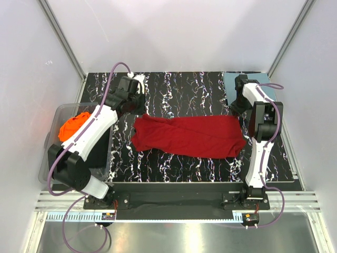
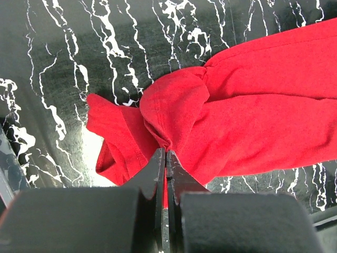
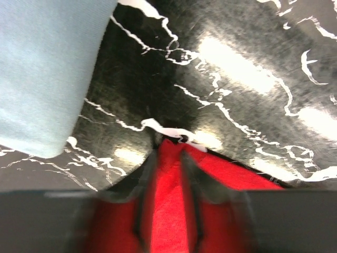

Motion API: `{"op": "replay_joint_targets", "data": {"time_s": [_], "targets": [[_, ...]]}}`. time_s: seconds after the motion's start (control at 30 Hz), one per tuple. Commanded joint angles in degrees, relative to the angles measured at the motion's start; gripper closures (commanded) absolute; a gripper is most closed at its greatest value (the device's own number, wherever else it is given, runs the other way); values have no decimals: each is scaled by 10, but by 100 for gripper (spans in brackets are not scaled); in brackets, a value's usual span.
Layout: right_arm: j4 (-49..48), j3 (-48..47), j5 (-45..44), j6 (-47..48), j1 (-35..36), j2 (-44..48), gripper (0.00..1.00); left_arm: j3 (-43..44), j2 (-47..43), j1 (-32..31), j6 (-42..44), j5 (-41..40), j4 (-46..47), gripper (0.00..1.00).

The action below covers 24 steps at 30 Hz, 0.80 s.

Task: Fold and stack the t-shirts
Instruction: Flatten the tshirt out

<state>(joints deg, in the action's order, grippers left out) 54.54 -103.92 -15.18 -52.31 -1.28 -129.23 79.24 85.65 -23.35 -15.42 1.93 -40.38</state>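
Observation:
The deep red t-shirt (image 1: 189, 136) lies stretched across the middle of the black marbled table (image 1: 174, 84). My left gripper (image 1: 135, 108) is at its left end, and in the left wrist view it (image 2: 166, 154) is shut on a bunched fold of the red t-shirt (image 2: 253, 116). My right gripper (image 1: 236, 108) is at the shirt's right end. In the blurred right wrist view it (image 3: 169, 147) holds a peak of the red t-shirt (image 3: 169, 200) between its fingers. The teal-blue t-shirt (image 1: 229, 79) lies folded at the back right and also shows in the right wrist view (image 3: 47, 68). The orange t-shirt (image 1: 72, 127) sits crumpled in a bin.
A clear plastic bin (image 1: 50, 163) stands off the table's left edge under my left arm. White enclosure walls close in the back and both sides. The table's front edge (image 1: 200, 182) runs just ahead of the arm bases.

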Motion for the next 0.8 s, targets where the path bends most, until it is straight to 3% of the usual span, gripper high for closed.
{"op": "replay_joint_targets", "data": {"time_s": [0.0,0.07,0.1,0.33,0.47,0.77], "targets": [[-3,-1,-29,11,0,-7,76,-1,-15,-2,0,-18,23,100],[1,-5,-39,20,0,6,89,-1,-17,-1,-2,-35,24,100],[2,-7,-42,30,0,13,100,-1,-18,-2,-3,-41,24,100],[30,-35,-90,75,0,120,100,32,-31,3,-18,-98,10,100],[50,-49,-100,91,-1,233,100,105,-29,6,-13,-141,-24,100],[27,15,-105,87,-5,469,100,247,-36,16,10,-232,-85,100]]}}
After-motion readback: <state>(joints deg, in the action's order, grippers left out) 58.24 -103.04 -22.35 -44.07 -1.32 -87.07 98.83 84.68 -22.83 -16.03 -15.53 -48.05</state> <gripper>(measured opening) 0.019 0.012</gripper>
